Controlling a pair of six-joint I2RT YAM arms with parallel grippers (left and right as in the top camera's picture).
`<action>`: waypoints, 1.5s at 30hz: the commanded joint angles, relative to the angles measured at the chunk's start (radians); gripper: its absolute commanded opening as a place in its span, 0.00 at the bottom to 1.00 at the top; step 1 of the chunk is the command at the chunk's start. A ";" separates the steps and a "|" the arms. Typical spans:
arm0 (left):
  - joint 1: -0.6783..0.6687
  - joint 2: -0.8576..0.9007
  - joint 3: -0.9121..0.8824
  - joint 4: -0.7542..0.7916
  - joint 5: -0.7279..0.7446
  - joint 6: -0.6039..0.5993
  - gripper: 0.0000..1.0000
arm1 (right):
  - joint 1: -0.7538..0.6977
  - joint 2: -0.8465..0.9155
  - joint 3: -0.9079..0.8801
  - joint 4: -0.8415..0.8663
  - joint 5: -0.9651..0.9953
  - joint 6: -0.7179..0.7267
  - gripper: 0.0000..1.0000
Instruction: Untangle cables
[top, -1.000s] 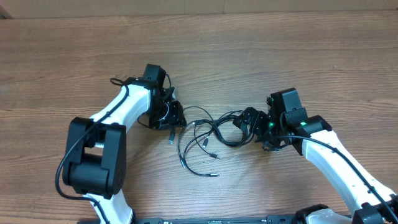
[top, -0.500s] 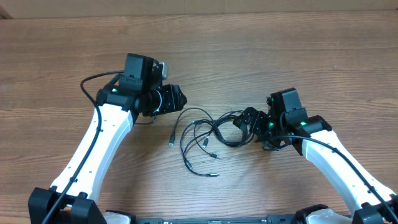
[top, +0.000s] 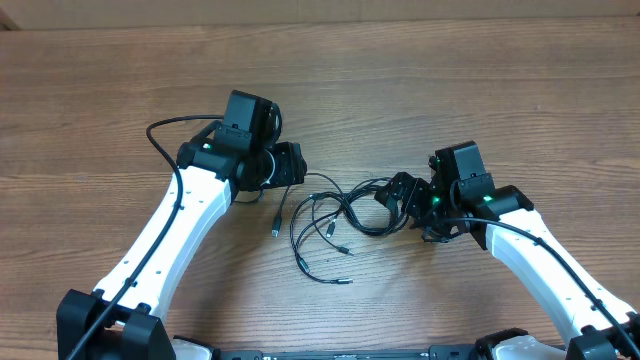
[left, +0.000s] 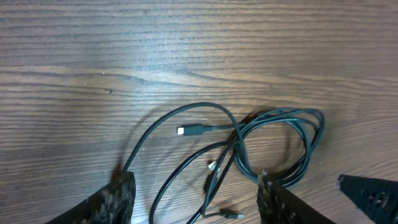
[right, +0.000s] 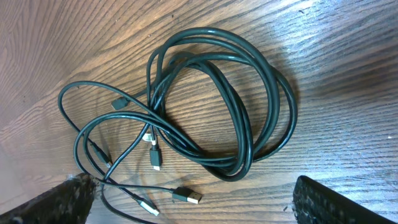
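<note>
The cables (top: 330, 215) lie as a tangle of thin black cords on the wooden table between both arms. A tighter coil sits on the right, and loose strands with small plug ends trail to the lower left. My left gripper (top: 290, 165) is open and empty just above and left of the tangle. In the left wrist view its fingers (left: 196, 199) straddle loose strands (left: 249, 140), and one strand runs under the left finger. My right gripper (top: 397, 195) is open at the coil's right edge. In the right wrist view the coil (right: 217, 106) lies just ahead of its fingers (right: 196, 205).
A silver-tipped USB plug (right: 186, 196) lies between the right fingers. Another plug end (left: 186, 131) lies in front of the left gripper. The right gripper's finger shows at the edge of the left wrist view (left: 373, 193). Bare wood table (top: 320, 70) surrounds the tangle.
My left gripper has risen and turned a little, higher above the table. The right arm and the cables have not moved.
</note>
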 joint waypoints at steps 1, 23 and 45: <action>-0.006 0.013 0.004 -0.018 -0.037 0.040 0.65 | 0.003 -0.012 0.011 0.002 0.008 0.003 1.00; -0.008 0.013 0.004 -0.068 -0.026 0.032 0.69 | 0.003 -0.012 0.011 0.002 0.008 0.003 1.00; -0.052 0.022 0.004 -0.055 -0.031 0.007 0.70 | 0.003 -0.012 0.011 0.002 0.008 0.003 1.00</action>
